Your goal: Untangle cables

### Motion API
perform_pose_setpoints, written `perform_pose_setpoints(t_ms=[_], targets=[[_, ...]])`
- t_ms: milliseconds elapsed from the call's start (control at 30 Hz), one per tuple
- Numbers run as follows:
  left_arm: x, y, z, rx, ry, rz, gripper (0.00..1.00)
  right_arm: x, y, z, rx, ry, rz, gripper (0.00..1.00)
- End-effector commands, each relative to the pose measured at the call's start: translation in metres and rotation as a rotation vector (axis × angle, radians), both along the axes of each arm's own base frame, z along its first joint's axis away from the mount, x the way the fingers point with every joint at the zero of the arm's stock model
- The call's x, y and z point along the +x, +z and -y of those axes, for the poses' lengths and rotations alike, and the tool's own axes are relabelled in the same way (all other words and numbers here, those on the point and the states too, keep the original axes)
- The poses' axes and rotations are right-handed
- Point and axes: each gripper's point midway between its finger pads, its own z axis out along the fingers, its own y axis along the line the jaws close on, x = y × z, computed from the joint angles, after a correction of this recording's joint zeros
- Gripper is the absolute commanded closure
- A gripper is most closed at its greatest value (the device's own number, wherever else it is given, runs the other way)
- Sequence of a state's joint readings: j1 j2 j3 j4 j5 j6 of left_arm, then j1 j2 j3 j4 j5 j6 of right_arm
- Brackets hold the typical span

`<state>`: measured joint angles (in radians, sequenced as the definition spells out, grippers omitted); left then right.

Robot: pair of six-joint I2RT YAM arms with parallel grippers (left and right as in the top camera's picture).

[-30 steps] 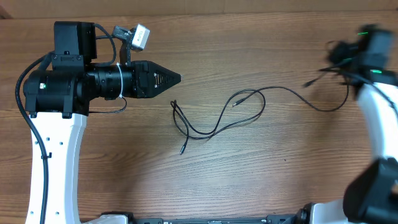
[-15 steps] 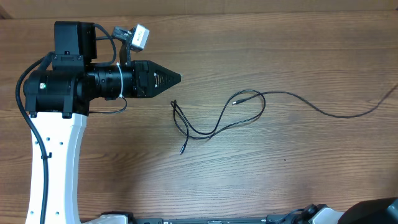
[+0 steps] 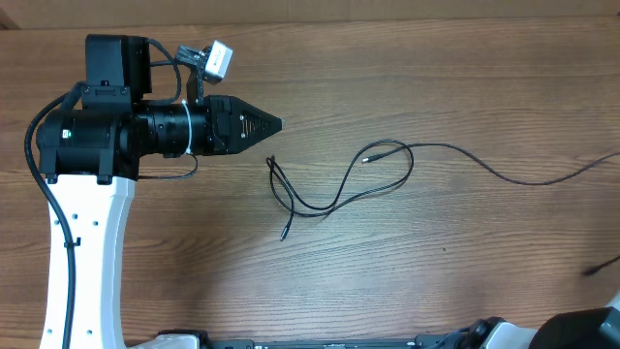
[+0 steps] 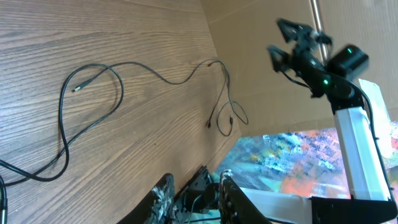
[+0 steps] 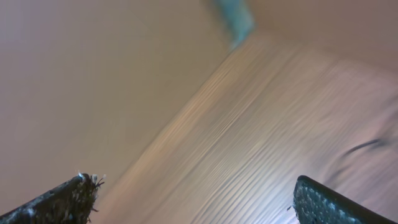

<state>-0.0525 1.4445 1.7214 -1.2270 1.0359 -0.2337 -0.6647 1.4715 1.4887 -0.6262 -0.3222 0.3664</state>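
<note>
- The cables (image 3: 339, 189) lay loosely looped mid-frame on the tabletop (image 3: 436, 78), ungripped.
- Left tool (image 3: 274, 123) sat part open, empty, upper left.
- Right tool (image 5: 193, 193) stood wide, empty.

- The thin flexible cables (image 3: 339, 189) are black, with small dark plug ends.
- The wooden table (image 3: 407, 262) is mid-brown with fine, darker grain lines.
- The left arm's 2-finger gripper (image 3: 262, 123) is black, on a white link.
- The right arm's gripper (image 4: 292, 40), seen by the left wrist camera, is black with a green light.
</note>
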Motion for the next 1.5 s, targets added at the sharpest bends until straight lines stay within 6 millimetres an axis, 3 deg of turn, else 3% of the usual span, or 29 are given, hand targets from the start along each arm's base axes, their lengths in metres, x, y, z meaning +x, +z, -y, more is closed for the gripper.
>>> perform_pose_setpoints(t_ms=[0,200,433,533,667,800,967,1133,1300,1333,1400,1467], targets=[[-0.003,0.008,0.003,-0.028,-0.018,0.007,0.76,0.027,-0.018,-0.059,0.092,0.173,-0.044,0.0],[-0.004,0.008,0.004,-0.033,-0.022,-0.001,0.76,0.039,-0.089,-0.144,0.355,0.195,-0.292,0.0],[-0.007,0.005,0.003,-0.003,-0.053,0.049,0.74,0.043,-0.142,-0.238,0.377,0.387,-0.497,0.0],[-0.009,0.004,0.003,0.0,-0.058,0.053,0.74,0.039,-0.163,-0.258,0.321,0.4,-0.582,0.0],[-0.01,0.003,0.003,0.0,-0.059,0.044,0.75,0.028,-0.188,-0.275,0.293,0.416,-0.688,0.0],[-0.013,0.001,0.003,0.001,-0.059,0.018,0.75,0.003,-0.208,-0.287,0.268,0.447,-0.83,0.0],[-0.015,0.0,0.002,0.001,-0.059,0.005,0.75,-0.019,-0.215,-0.281,0.213,0.412,-0.936,0.0],[-0.016,-0.001,0.002,0.002,-0.058,-0.003,0.75,-0.041,-0.223,-0.291,0.209,0.434,-1.02,0.0],[-0.018,-0.002,0.002,0.002,-0.06,-0.012,0.75,-0.06,-0.25,-0.306,0.185,0.479,-1.067,0.0],[-0.018,-0.002,0.002,0.002,-0.06,-0.013,0.75,-0.062,-0.256,-0.308,0.181,0.486,-1.07,0.01],[-0.018,-0.002,0.002,0.002,-0.06,-0.013,0.75,-0.065,-0.267,-0.312,0.173,0.499,-1.064,0.15],[-0.018,-0.002,0.002,0.002,-0.06,-0.013,0.75,-0.066,-0.277,-0.317,0.177,0.514,-1.049,0.19]])
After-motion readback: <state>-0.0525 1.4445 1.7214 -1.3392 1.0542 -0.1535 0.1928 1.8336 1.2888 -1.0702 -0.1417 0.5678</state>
